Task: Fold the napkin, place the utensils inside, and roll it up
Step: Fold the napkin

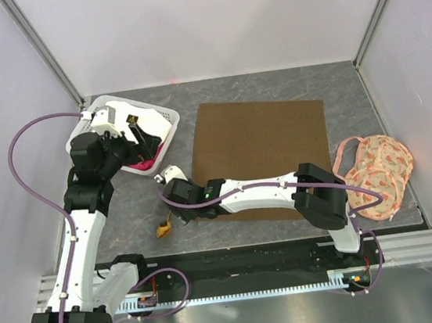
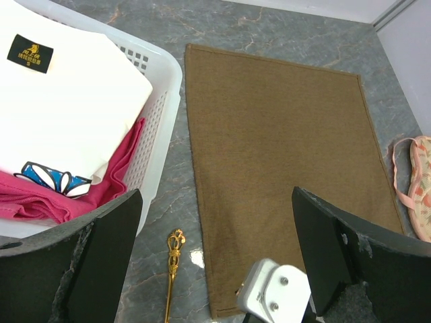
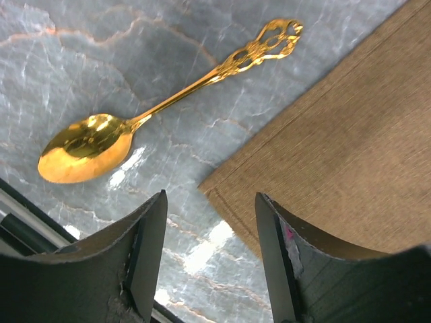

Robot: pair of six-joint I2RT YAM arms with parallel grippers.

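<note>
Olive-brown napkin (image 1: 263, 156) lies flat and unfolded mid-worktop (image 1: 131, 207), a soft woven cloth with a stitched hem, its near-left corner just below the right gripper (image 3: 209, 202). Those jaws stand apart with nothing between them, over the bare grey marbled strip beside that corner. The gold spoon (image 3: 161, 101), shiny, with an oval bowl and openwork handle end, rests on the stone just left of the napkin's edge, not touching it. Left gripper (image 2: 215, 202) hangs by the basket's rim, jaws wide and empty. The white perforated plastic basket (image 2: 168, 74), far left, holds a white cloth with a black label (image 2: 67, 108) over pink fabric (image 2: 40, 202). A peach floral fabric piece (image 1: 375, 173) sits just beside the napkin's right edge.
</note>
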